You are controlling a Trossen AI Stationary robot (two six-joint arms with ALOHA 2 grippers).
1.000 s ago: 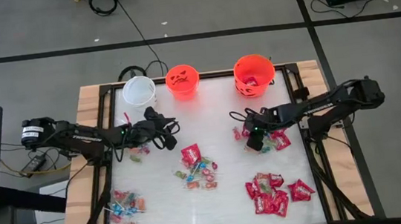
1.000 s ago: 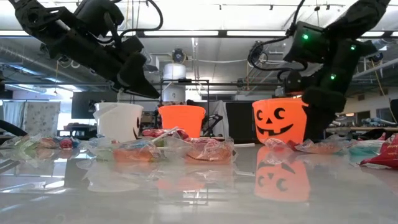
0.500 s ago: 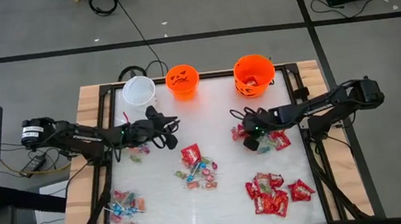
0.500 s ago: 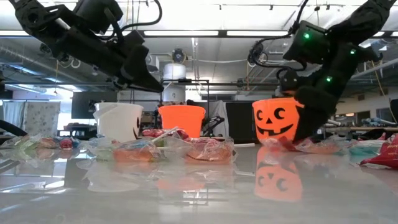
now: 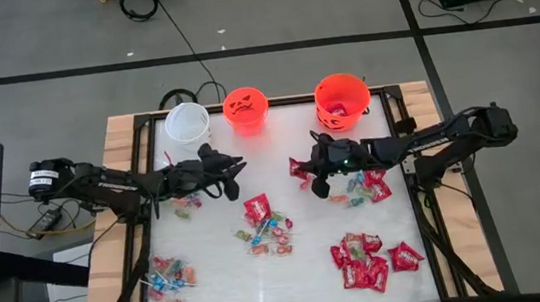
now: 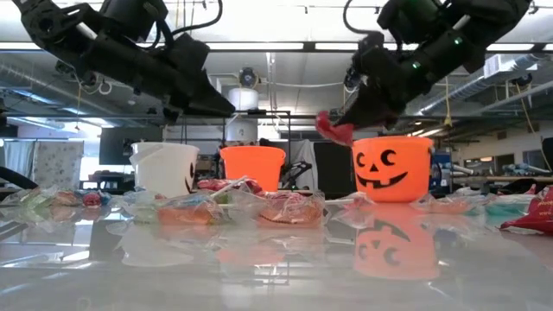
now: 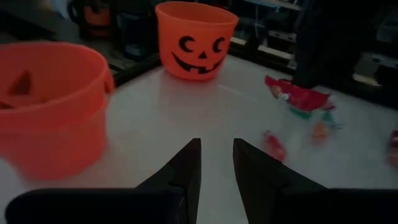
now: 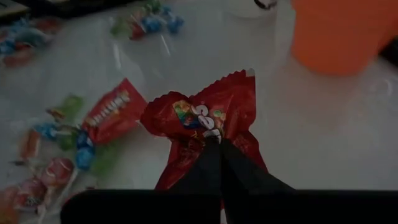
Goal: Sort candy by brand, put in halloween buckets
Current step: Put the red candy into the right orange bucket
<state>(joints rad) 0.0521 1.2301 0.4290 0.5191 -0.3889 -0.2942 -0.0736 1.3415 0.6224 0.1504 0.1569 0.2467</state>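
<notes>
The workshop is wide and grey-floored, cables trailing away from a pale bench (image 5: pixel 295 289) where sweets lie in loose heaps. Along its far edge stand the white bucket (image 5: pixel 187 122), the small orange bucket (image 5: pixel 245 109) and the larger orange bucket (image 5: pixel 342 98), set in a row, I'd guess, so either arm can reach them.

The right pincer (image 8: pixel 219 144) is clenched on a red packet (image 8: pixel 205 121), pinching it by one crumpled end so the wrapper fans out ahead of the fingers. In the high view that red packet hangs clear of the bench, near the larger orange bucket and well to the left of the small cluster of red packets (image 5: pixel 370 189) on the right. Lifted like that, it looks ready to be carried over a rim and dropped.

The left pincer (image 7: pixel 216 163) hovers over bare bench near the small orange bucket, its fingers slightly apart and holding nothing. The mixed pile (image 5: pixel 266 227) and the lollipop heap (image 5: pixel 169 280) remain unsorted.
</notes>
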